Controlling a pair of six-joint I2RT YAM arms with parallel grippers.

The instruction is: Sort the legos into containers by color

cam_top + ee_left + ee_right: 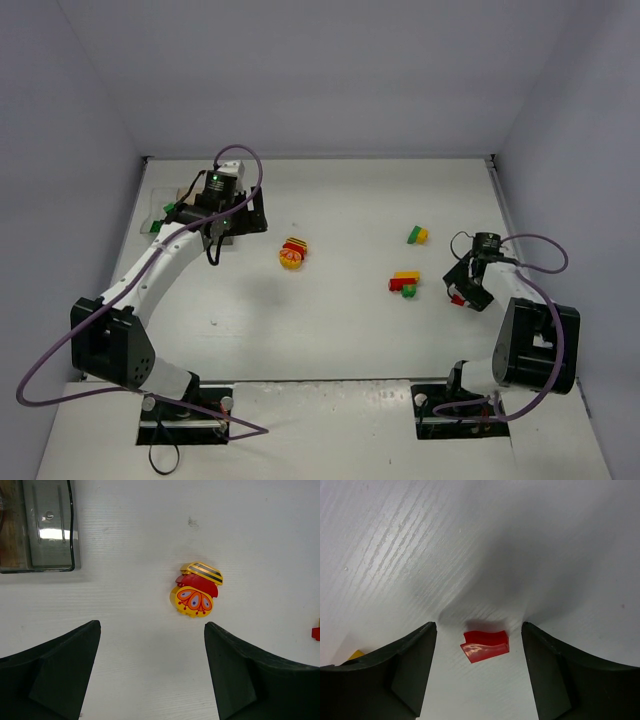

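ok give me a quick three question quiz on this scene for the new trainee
1. True or false: the right fingers are shut on the red brick.
2. What lies ahead of the left fingers? A) a yellow-and-red clump B) a lone green brick C) a blue brick
3. Fill in: in the top view, the green-and-yellow lego lies ___ from the arm bases than the red-yellow-green clump.
Key: 1 false, they stand open with the brick lying between them; 2 A; 3 farther.

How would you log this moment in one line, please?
left gripper: open | right gripper: open, straddling red lego | yellow-red clump: unsorted
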